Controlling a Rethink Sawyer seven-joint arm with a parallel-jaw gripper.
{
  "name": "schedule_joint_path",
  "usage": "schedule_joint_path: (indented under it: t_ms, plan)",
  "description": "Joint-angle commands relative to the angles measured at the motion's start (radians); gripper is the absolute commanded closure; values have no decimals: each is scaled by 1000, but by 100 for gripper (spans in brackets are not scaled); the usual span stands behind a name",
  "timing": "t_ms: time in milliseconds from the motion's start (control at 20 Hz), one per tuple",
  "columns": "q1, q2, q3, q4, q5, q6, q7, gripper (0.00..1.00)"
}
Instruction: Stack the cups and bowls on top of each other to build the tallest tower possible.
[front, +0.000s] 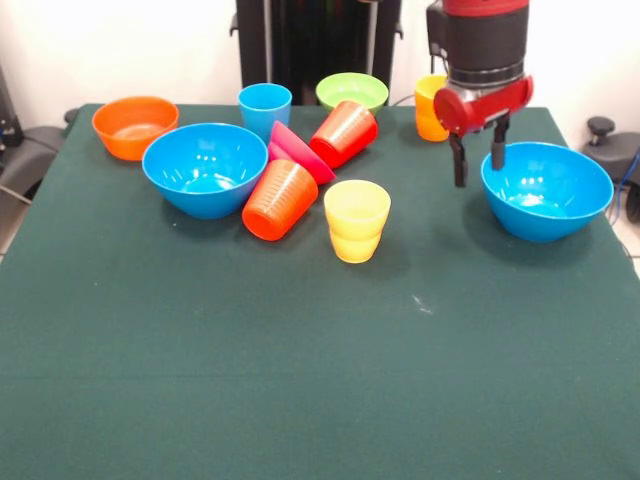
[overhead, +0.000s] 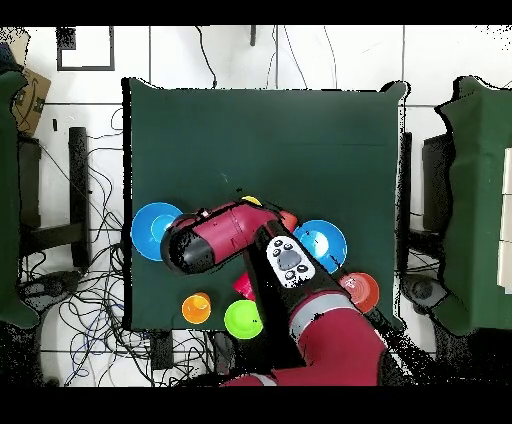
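Two pale yellow cups (front: 357, 220) are seen nested upright nearest the camera. Behind them, orange cup (front: 280, 199) and red cup (front: 344, 133) are tipped beside a pink-red bowl (front: 298, 150) and a blue bowl (front: 205, 168). The gripper (front: 478, 155) is held with jaws spread, empty, beside another blue bowl (front: 546, 189). No tower is built beyond this.

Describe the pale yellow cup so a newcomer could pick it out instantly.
Start from the big blue bowl at the left of the green table in the front view. To its right lies a tipped orange cup, and just beyond that is the pale yellow cup. It stands upright, nearest the camera.
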Motion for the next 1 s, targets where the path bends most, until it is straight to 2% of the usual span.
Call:
schedule_joint_path:
  t_ms: [50,550,1000]
  plan:
    - [74,81,-151,-110,-74,-83,162,0]
    - [141,144,-221,-144,-14,-153,156,0]
    - [136,137,-222,-134,10,-160,130,0]
